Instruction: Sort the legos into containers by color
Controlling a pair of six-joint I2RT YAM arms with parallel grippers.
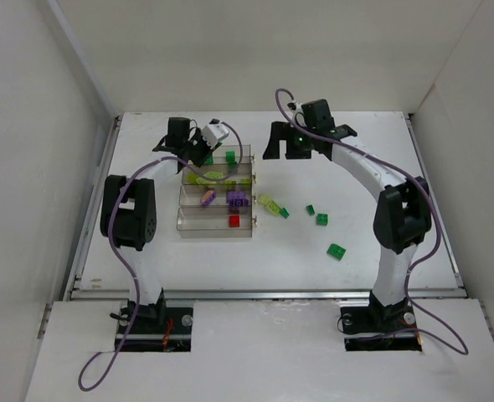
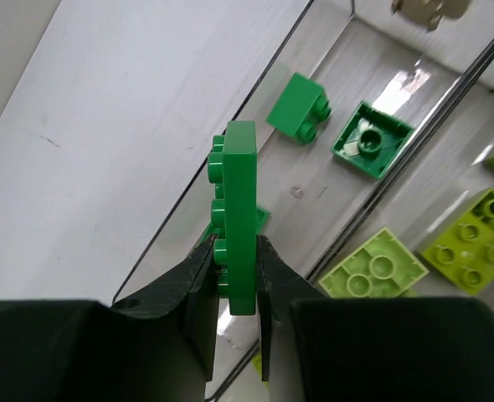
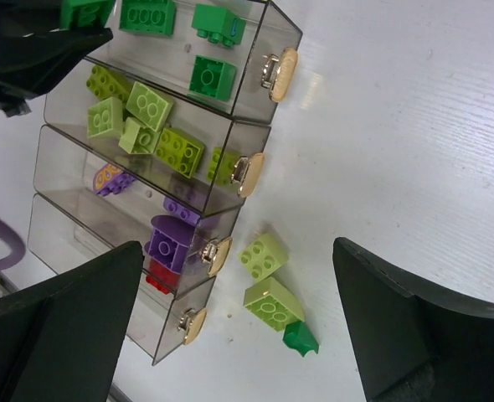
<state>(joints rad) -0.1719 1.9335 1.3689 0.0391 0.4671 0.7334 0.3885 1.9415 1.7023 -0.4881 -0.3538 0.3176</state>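
The four-bin clear tray (image 1: pixel 203 224) lies left of centre. My left gripper (image 1: pixel 198 152) is shut on a dark green flat brick (image 2: pixel 240 209), held on edge over the far bin (image 2: pixel 297 194), where three more green bricks (image 2: pixel 300 106) lie. The second bin holds yellow-green bricks (image 3: pixel 151 106), the third purple ones (image 3: pixel 170 239), the nearest a red one (image 1: pixel 234 220). My right gripper (image 1: pixel 282 144) is open and empty (image 3: pixel 247 327), high above two yellow-green bricks (image 3: pixel 264 255) and a small green piece (image 3: pixel 301 338) beside the tray.
Three more green bricks lie loose on the table right of the tray: one (image 1: pixel 311 209), one (image 1: pixel 322 219) and one (image 1: pixel 337 251) nearer the front. Gold knobs (image 3: pixel 247 174) stick out of the bins' right ends. White walls enclose the table.
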